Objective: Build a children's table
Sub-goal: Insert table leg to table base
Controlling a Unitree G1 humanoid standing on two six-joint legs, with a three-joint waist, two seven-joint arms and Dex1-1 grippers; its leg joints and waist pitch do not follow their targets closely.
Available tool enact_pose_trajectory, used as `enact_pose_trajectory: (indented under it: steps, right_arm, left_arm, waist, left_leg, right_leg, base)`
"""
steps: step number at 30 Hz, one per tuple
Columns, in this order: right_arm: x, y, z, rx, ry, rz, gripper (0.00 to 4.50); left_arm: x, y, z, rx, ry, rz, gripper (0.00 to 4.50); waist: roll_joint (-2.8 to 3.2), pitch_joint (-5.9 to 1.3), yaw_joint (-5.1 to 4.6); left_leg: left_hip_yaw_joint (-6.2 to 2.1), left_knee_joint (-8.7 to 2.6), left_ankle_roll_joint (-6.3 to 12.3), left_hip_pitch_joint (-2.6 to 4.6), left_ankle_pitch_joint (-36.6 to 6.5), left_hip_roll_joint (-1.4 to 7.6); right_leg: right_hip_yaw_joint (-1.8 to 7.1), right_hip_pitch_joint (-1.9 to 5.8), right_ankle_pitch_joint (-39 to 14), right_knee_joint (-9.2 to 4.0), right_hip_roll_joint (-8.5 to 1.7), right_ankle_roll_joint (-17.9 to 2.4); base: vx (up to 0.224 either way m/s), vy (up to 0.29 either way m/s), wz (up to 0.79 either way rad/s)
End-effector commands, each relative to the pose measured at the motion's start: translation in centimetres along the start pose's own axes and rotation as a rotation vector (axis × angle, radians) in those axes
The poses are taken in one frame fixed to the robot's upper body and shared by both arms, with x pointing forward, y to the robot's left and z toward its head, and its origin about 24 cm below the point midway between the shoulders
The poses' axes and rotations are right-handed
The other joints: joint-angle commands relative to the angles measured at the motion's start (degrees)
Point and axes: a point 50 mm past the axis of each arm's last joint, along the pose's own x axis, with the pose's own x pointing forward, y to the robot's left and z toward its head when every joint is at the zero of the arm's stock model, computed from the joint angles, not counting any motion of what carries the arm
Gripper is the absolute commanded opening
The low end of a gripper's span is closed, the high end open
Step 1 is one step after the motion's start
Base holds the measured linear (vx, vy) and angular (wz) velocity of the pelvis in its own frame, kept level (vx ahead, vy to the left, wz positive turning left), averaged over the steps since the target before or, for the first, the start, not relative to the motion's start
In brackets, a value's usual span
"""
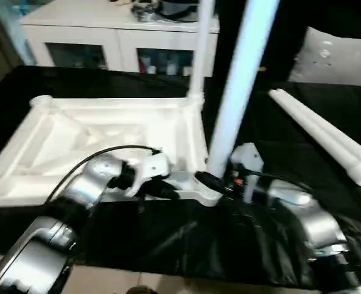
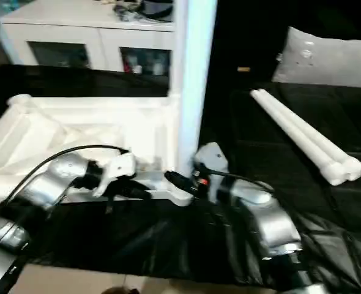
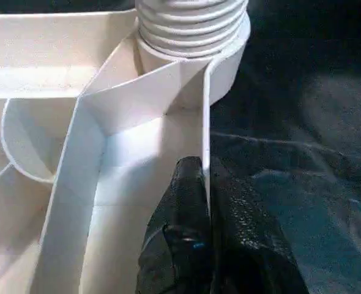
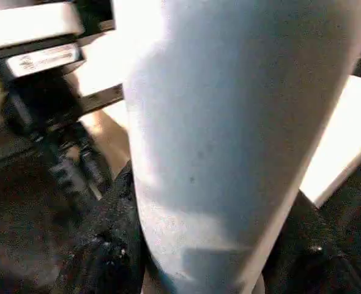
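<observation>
A: Table top (image 1: 101, 138) lies ribbed side up on the black-covered counter (image 1: 168, 239); where are the legs?

B: One leg (image 1: 200, 49) stands in the far corner socket; a second leg (image 1: 238, 92) stands upright in the near corner socket (image 3: 226, 67), its ribbed end seen seated there in the left wrist view; two spare legs (image 2: 303, 138) lie side by side on the counter to the right, well apart from the top.

A: Claws?

B: Left claw (image 3: 205, 233) pinches the top's thin edge wall just beside that socket, one finger each side; right claw (image 4: 199, 257) grasps the near leg low down, black fingers (image 4: 107, 245) on both sides of the tube.

A: Background?

B: Grey-white cushion (image 1: 336, 58) far right; white cabinet (image 1: 107, 37) behind.
</observation>
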Motion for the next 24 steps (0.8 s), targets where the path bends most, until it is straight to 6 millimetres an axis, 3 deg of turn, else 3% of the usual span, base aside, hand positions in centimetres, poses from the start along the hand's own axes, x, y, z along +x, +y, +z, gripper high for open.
enact_pose_trajectory:
  steps: [1,3,4,5,6,7,8,9,14,18,20,24]
  right_arm:
    - [-0.8,0.4,-5.9,0.111,0.284,-0.068,1.91]
    - [-0.4,0.1,-5.8,0.114,0.283,-0.118,1.91]
    - [-0.4,0.1,-5.8,0.114,0.283,-0.118,1.91]
    - [-0.2,-0.2,-5.8,0.119,0.281,-0.155,1.91]
    - [0.2,-1.0,-5.5,0.13,0.271,-0.237,1.91]
    - [0.3,-1.2,-5.5,0.132,0.269,-0.251,1.91]
    - [0.4,-1.4,-5.3,0.134,0.264,-0.266,1.91]
    - [0.5,-1.6,-5.2,0.138,0.256,-0.276,1.91]
    - [0.9,-1.7,-4.9,0.15,0.227,-0.285,1.91]
    - [1.1,-1.6,-4.8,0.152,0.217,-0.284,1.91]
    - [1.1,-1.6,-4.8,0.152,0.214,-0.284,1.91]
    - [1.4,-1.6,-4.5,0.155,0.179,-0.291,1.91]
  left_arm:
    - [-1.0,0.8,1.8,0.015,-0.095,0.103,0.0]
    - [-1.1,-0.2,1.5,-0.016,-0.111,0.148,0.0]
    - [-1.1,-0.2,1.5,-0.016,-0.111,0.148,0.0]
    - [-1.1,-1.1,1.4,-0.03,-0.118,0.166,0.0]
    - [-0.8,-3.2,1.7,-0.054,-0.123,0.189,0.0]
    - [-0.8,-3.5,1.8,-0.057,-0.123,0.192,0.0]
    - [-0.6,-4.1,2.1,-0.066,-0.128,0.198,0.0]
    - [-0.4,-4.6,2.3,-0.072,-0.133,0.206,0.0]
    - [0.9,-5.8,3.4,-0.065,-0.128,0.222,0.0]
    - [0.8,-5.2,3.7,-0.062,-0.095,0.292,0.0]
    - [0.7,-5.0,3.7,-0.056,-0.087,0.302,0.0]
    - [0.4,-4.6,3.6,-0.063,-0.077,0.339,0.0]
  waist:
    - [-0.03,-2.14,0.0]
    - [0.02,-1.92,-0.33]
    - [-0.44,-1.89,-0.77]
    - [-0.64,-1.78,-0.93]
    - [-0.51,-2.04,-1.53]
    - [-0.78,-1.82,-2.11]
    - [-0.66,-1.74,-2.31]
    - [-0.66,-1.86,-2.65]
    - [-0.63,-2.11,-1.91]
    - [-0.42,-2.57,-0.86]
    - [-0.49,-2.52,-0.88]
    - [-0.37,-2.38,-0.89]
  left_leg:
    - [-1.8,-4.62,-0.55,0.85,-14.5,3.83]
    - [-1.7,-4.75,-0.79,0.9,-15.7,3.85]
    - [-1.79,-4.91,-0.82,0.62,-15.6,3.92]
    - [-1.57,-4.85,-0.65,0.9,-16.1,3.8]
    - [-1.94,-5.1,-0.93,0.37,-14.9,4.15]
    - [-1.95,-5.25,-0.43,0.03,-14.5,3.98]
    - [-1.61,-4.88,0.06,0.61,-14.5,3.7]
    - [-1.54,-4.74,0.22,0.66,-13.9,3.66]
    - [-1.28,-4.3,1.13,0.9,-10.3,3.51]
    - [-1.25,-3.61,1.64,0.89,-5.5,3.19]
    - [-1.3,-3.7,1.3,0.9,-6.6,3.2]
    - [-1.38,-4.05,-0.27,1.04,-10.4,3.34]
  right_leg:
    - [2.43,0.35,-4.6,-4.64,-5.44,-11.1]
    - [2.54,0.21,-7.0,-4.99,-5.38,-10.8]
    - [2.51,0.37,-7.6,-4.78,-5.41,-10.9]
    - [2.67,0.06,-8.9,-5.22,-5.18,-10.5]
    - [2.54,0.68,-6.9,-4.44,-5.48,-11.1]
    - [2.51,0.62,-6.4,-4.62,-5.19,-11.1]
    - [2.73,0.09,-6.4,-4.96,-4.68,-11.0]
    - [2.81,0.3,-5.3,-4.83,-4.66,-11.6]
    - [2.9,0.44,-0.8,-4.82,-4.26,-11.1]
    - [2.63,0.72,10.3,-3.88,-3.85,-10.2]
    - [2.54,0.78,9.9,-3.96,-3.9,-10.0]
    - [2.63,0.68,4.2,-4.32,-4.07,-9.8]
  base:
    - [0.0,0.0,0.0]
    - [0.0,0.0,0.0]
    - [0.0,0.0,0.0]
    - [0.0,0.0,0.0]
    - [0.0,0.0,0.0]
    - [0.0,0.0,0.0]
    - [0.0,0.0,0.0]
    - [0.0,0.0,0.0]
    - [0.0,0.0,0.0]
    - [0.0,0.0,0.0]
    - [0.0,0.0,0.0]
    - [0.0,0.0,0.0]
